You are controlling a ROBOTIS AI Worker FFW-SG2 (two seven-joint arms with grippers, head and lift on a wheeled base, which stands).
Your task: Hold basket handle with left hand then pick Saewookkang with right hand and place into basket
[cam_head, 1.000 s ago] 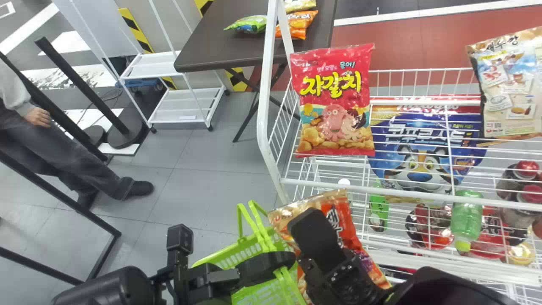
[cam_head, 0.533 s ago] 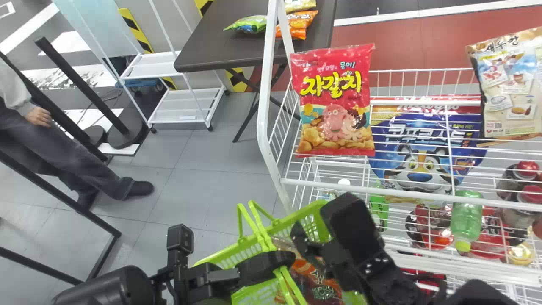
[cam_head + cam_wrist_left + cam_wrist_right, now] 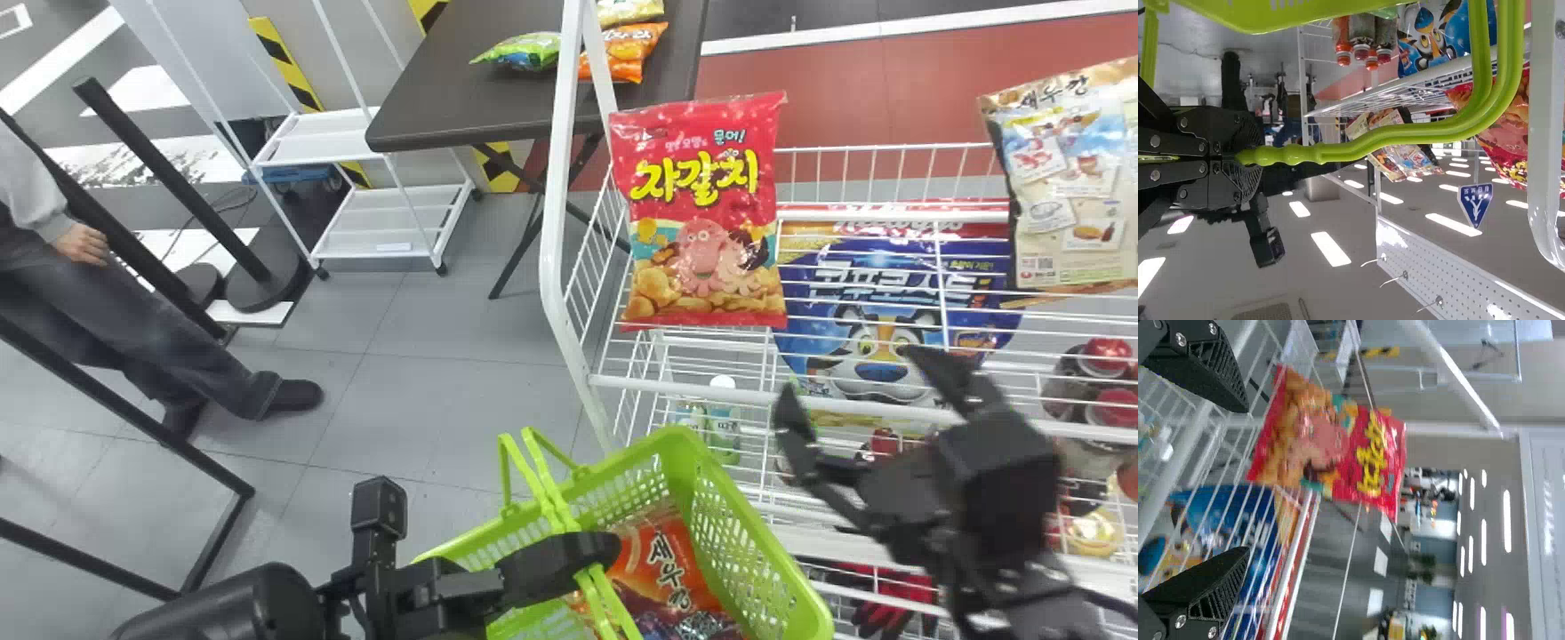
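Note:
My left gripper point(image 3: 569, 551) is shut on the green basket handle point(image 3: 551, 498); in the left wrist view the same gripper point(image 3: 1248, 157) clasps the two handle bars point(image 3: 1405, 137) together. The orange-red Saewookkang bag point(image 3: 662, 560) lies inside the green basket point(image 3: 747, 533). To the right of the basket, in front of the rack, my right gripper point(image 3: 867, 391) is apart from the bag, its fingers spread. In the right wrist view that gripper point(image 3: 1238, 483) stands open with nothing between its fingers.
A white wire rack point(image 3: 578, 356) rises behind and right of the basket. It holds a red snack bag point(image 3: 707, 213), a blue bag point(image 3: 889, 293), a beige bag point(image 3: 1067, 178) and bottles. A dark table point(image 3: 498, 107) stands farther back.
The right gripper has let go of the Saewookkang bag and moved right, out over the rack front. The bag has gone down into the basket. The left gripper has kept its hold.

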